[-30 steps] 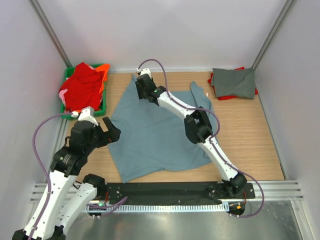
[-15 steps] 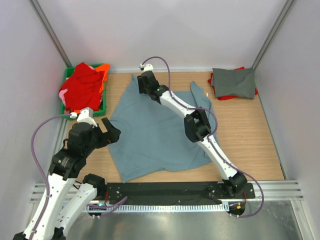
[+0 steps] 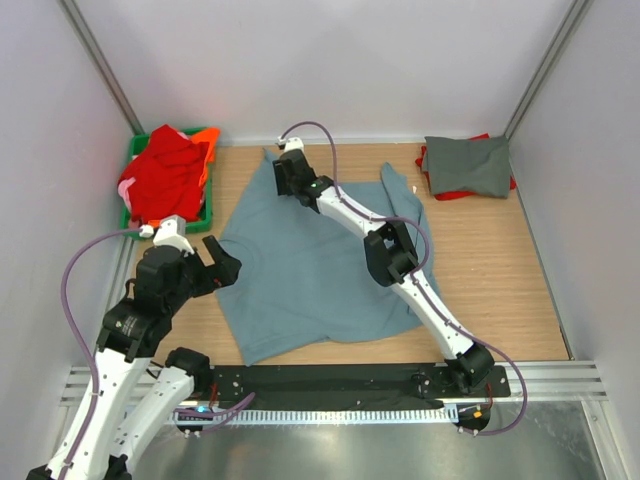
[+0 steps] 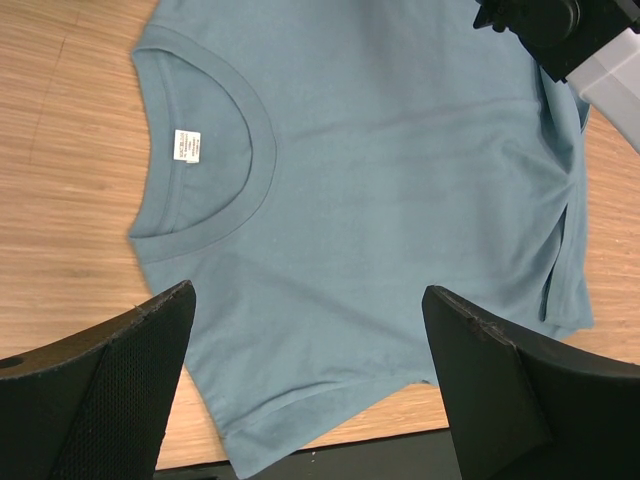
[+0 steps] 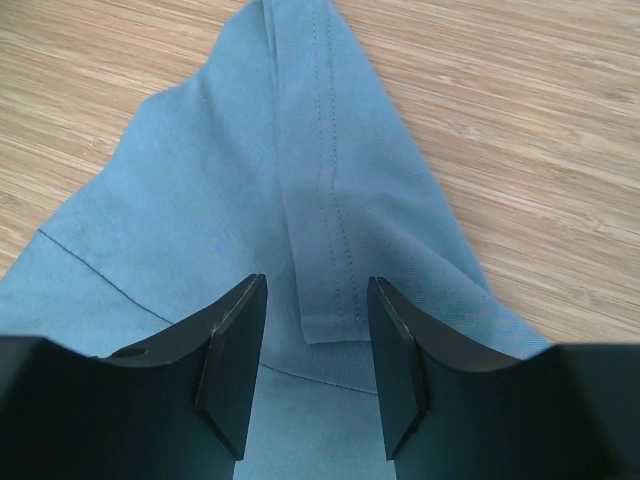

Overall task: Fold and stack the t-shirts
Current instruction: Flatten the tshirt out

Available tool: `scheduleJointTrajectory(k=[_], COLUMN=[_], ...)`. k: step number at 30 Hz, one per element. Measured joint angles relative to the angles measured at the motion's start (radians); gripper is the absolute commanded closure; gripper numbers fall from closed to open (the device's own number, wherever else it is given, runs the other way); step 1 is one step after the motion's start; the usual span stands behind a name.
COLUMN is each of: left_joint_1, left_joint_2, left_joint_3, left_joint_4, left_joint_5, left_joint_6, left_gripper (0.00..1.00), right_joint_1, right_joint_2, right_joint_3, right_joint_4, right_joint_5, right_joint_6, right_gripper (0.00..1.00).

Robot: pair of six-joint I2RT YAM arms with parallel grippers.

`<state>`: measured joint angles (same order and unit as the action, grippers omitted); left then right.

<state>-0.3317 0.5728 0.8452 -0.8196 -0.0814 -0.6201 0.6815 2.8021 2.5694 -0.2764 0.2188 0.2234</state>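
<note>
The dusty blue-grey t-shirt (image 3: 310, 270) lies spread flat on the wooden table, with its collar and white label toward the left arm (image 4: 380, 150). My right gripper (image 3: 275, 160) is open at the shirt's far left corner. In the right wrist view it (image 5: 310, 330) stands low over a folded-over hemmed sleeve (image 5: 320, 200), one jaw on each side. My left gripper (image 3: 228, 268) is open wide and empty above the shirt's left edge (image 4: 310, 340). A darker grey shirt (image 3: 468, 165) lies folded on a red one (image 3: 452, 194) at the far right.
A green crate (image 3: 200, 222) heaped with red and orange shirts (image 3: 165, 175) stands at the far left corner. White walls close in the table on three sides. A black rail (image 3: 330, 378) runs along the near edge. The right arm (image 4: 560, 30) crosses over the blue-grey shirt.
The right gripper has shifted slightly back and forth at the shirt's far left corner, staying open. The left arm has barely moved. The shirt lies as before.
</note>
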Motion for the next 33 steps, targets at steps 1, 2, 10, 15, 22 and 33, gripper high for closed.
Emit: scheduleJointTrajectory(k=[1,2,10,15,22,33], left_joint_1=[0.000,0.000,0.000,0.000,0.000,0.000], left_joint_2=[0.000,0.000,0.000,0.000,0.000,0.000], left_joint_3=[0.000,0.000,0.000,0.000,0.000,0.000], left_joint_4=[0.000,0.000,0.000,0.000,0.000,0.000], left_joint_5=[0.000,0.000,0.000,0.000,0.000,0.000], left_joint_6=[0.000,0.000,0.000,0.000,0.000,0.000], left_gripper=[0.04,0.04,0.05,0.05,0.05,0.05], right_joint_1=[0.001,0.002,0.006,0.006,0.006,0.004], right_joint_2=[0.000,0.000,0.000,0.000,-0.006,-0.029], right_joint_3=[0.000,0.000,-0.019,-0.020,-0.034,-0.085], right_joint_4=[-0.002,-0.002,-0.010,-0.014,-0.002,0.042], right_joint_5=[0.003,0.005,0.033,0.051,0.060,0.091], right_joint_6=[-0.002,-0.004,-0.031,-0.042,-0.048,-0.073], right_gripper=[0.50,0.50,0.57,0.68,0.97,0.99])
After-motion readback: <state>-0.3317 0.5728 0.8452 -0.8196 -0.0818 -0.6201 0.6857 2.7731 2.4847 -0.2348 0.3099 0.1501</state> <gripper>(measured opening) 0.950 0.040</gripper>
